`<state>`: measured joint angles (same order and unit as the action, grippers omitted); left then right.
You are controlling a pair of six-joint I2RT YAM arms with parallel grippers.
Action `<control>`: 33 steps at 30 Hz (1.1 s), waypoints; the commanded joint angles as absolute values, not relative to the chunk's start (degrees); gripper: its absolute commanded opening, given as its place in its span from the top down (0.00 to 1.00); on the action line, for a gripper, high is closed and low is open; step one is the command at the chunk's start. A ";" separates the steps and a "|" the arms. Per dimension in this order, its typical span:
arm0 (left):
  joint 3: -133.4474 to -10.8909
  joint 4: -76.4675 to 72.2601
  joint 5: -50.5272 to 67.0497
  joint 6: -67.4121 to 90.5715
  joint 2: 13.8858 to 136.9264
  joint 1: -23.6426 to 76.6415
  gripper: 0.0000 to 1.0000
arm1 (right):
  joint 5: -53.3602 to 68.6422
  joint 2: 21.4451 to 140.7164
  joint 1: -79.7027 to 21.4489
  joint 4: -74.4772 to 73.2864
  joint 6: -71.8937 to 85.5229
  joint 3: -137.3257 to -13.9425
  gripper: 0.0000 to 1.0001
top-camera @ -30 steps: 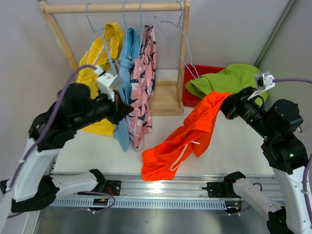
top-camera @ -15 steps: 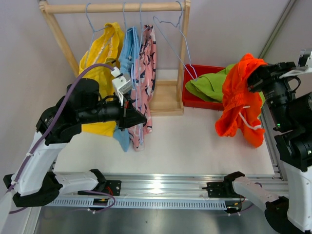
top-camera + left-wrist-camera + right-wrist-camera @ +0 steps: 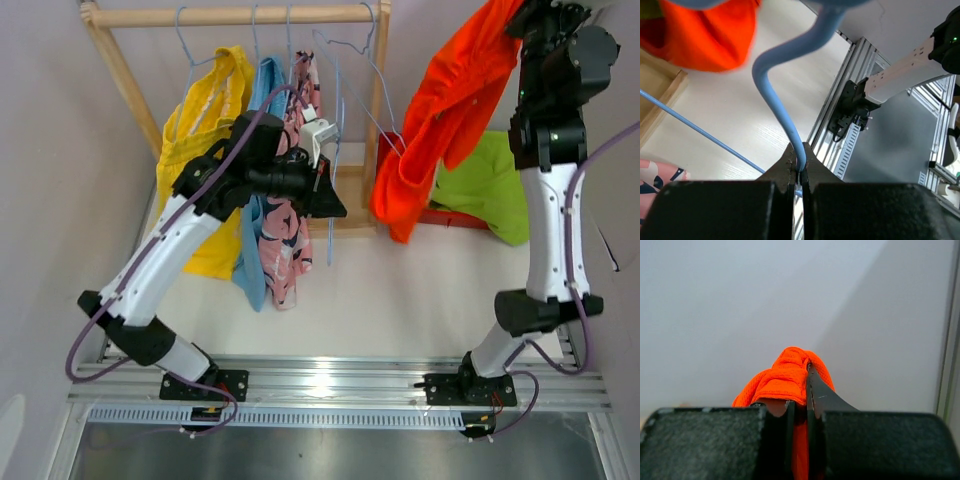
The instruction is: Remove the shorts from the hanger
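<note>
Holding two things apart, the arms work at the far end of a white counter (image 3: 400, 300), seen from above. The right arm (image 3: 548, 200) reaches high at 1 o'clock. The right jaws are closed narrow on a bunched edge of the orange shorts (image 3: 450, 110), which drape down and to the left toward the centre of the view, clear of the counter. The right wrist view shows only that orange fold pinched between the jaws against a blank wall.

The left arm (image 3: 190, 230) stretches from 8 o'clock toward the centre. The left jaws are pressed together on the thin blue wire hanger (image 3: 785, 110), close to its curved neck. No cloth hangs on that wire. Whether its hook rests on the wooden rail (image 3: 230, 15) cannot be told.

At 11 o'clock, three pairs hang side by side from that rail: yellow shorts (image 3: 205, 130), light blue shorts (image 3: 265, 110) and pink patterned shorts (image 3: 295, 165), touching one another. At 3 o'clock, lime green shorts (image 3: 490, 185) lie heaped over a red bin (image 3: 460, 219), just beside the hanging orange pair.

The step in hand looks like carrying off the orange pair, now free of its hanger. Two pairs appear done and three remain. The next move probably calls for the right arm to lower over the bin at 3 o'clock and part its jaws so the cloth falls onto the green heap. The left arm would need to let go of the bare hanger before turning to the pink pair at 11 o'clock.
</note>
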<state>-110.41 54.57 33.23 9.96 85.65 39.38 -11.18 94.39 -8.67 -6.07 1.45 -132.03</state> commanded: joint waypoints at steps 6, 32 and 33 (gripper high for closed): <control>-121.80 52.38 43.15 9.23 95.96 31.47 1.00 | -14.59 104.23 -0.18 13.45 3.42 -144.49 1.00; -145.72 18.55 53.88 46.39 119.18 20.04 0.99 | -12.22 70.59 1.49 30.51 21.00 -57.85 1.00; -145.72 17.41 54.05 47.02 119.53 20.04 0.99 | -12.48 69.62 1.49 30.06 21.27 -56.96 1.00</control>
<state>-142.28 26.96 52.27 41.41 118.93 20.01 -13.02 73.43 1.61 24.91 18.09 -59.09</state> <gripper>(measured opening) 0.027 0.057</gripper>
